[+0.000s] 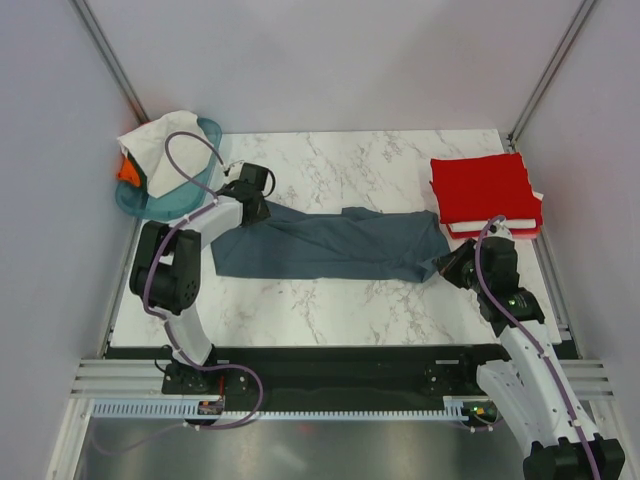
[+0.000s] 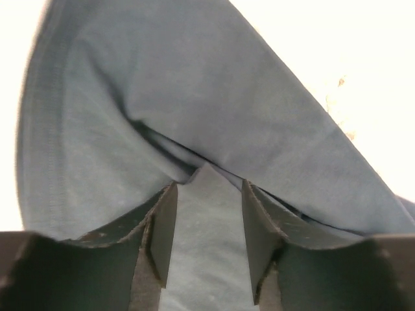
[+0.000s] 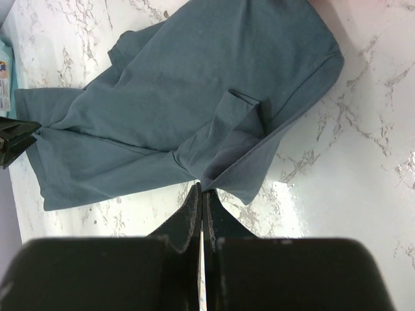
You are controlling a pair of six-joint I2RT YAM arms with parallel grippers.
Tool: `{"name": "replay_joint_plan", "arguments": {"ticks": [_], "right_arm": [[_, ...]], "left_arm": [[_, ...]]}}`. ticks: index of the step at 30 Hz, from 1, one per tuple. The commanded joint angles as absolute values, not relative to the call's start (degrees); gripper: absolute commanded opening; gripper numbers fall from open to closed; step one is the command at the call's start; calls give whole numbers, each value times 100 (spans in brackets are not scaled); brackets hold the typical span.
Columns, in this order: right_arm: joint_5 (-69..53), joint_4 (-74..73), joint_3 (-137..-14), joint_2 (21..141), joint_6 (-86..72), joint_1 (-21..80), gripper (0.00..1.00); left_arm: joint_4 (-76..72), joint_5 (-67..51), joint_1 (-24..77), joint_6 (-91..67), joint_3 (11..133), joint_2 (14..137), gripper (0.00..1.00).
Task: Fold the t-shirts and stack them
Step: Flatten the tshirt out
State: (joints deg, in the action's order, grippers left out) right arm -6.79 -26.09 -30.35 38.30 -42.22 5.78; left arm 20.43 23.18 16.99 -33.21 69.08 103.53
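A slate blue-grey t-shirt point(image 1: 330, 245) lies stretched sideways across the middle of the marble table. At its left end sits my left gripper point(image 1: 250, 207). In the left wrist view that gripper point(image 2: 209, 197) is open, its jaws apart over flat cloth point(image 2: 194, 97) with a raised fold just ahead of the tips. My right gripper point(image 1: 447, 265) is at the shirt's right end. The right wrist view shows it point(image 3: 201, 194) shut on a pinched corner of the blue-grey t-shirt point(image 3: 181, 97). A folded red t-shirt point(image 1: 480, 188) rests on a folded white one point(image 1: 497, 229) at the back right.
A teal basket point(image 1: 200, 196) stands at the back left corner, holding white cloth point(image 1: 158, 145) and a bit of orange cloth point(image 1: 128, 172). Grey walls close in the left, right and back sides. The black rail point(image 1: 330, 365) with the arm bases runs along the near edge.
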Motion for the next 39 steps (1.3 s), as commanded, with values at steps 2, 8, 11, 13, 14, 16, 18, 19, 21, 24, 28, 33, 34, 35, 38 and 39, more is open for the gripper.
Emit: {"name": "replay_joint_plan", "arguments": {"ticks": [2, 8, 11, 13, 14, 16, 18, 19, 21, 24, 28, 33, 34, 35, 38, 39], "right_arm": [[-668, -2391, -3068, 3771, -4219, 563, 0], [-659, -2373, -3085, 3832, -4219, 571, 0], [-677, -2356, -3085, 3832, -4227, 563, 0], [-677, -2355, -3067, 3832, -4236, 571, 0], [-685, -2355, -3067, 3832, -4245, 571, 0], [-677, -2355, -3059, 3823, -4245, 563, 0], [-685, -2355, -3067, 3814, -4236, 571, 0], [-677, -2355, -3059, 3814, -4245, 571, 0], [-677, -2347, -3067, 3832, -4254, 571, 0], [-659, -2312, -3085, 3850, -4254, 571, 0], [-668, -2206, -3269, 4042, -4245, 571, 0], [-913, -1925, -3691, 4578, -4070, 571, 0], [-1079, -1864, -3857, 4692, -4035, 571, 0], [-1159, -1689, -3937, 4885, -4025, 571, 0], [-1414, -1302, -4209, 5281, -4104, 563, 0], [-1432, -1266, -4410, 5395, -4148, 571, 0]], "left_arm": [[1943, 2083, 1679, -3155, 7110, 10555, 54], [1942, 2258, 1670, -3138, 7110, 10731, 51], [1942, 2381, 1679, -3138, 7075, 10784, 47], [1960, 2417, 1670, -3129, 7084, 10819, 40], [1969, 2426, 1679, -3138, 7067, 10811, 36], [1969, 2505, 1687, -3199, 6988, 10706, 26], [1960, 2601, 1687, -3208, 6908, 10600, 15], [1969, 2610, 1679, -3208, 6873, 10513, 9], [1977, 2645, 1679, -3164, 6829, 10424, 2], [1986, 2707, 1679, -3182, 6689, 10170, 2], [2091, 2672, 1687, -3182, 6504, 9757, 2], [2232, 2637, 1679, -3243, 6136, 8845, 2], [2259, 2637, 1679, -3252, 6091, 8720, 2], [2294, 2645, 1679, -3269, 5995, 8606, 2], [2294, 2689, 1652, -3313, 5880, 8201, 2], [2303, 2663, 1591, -3366, 5828, 8087, 2]]}}
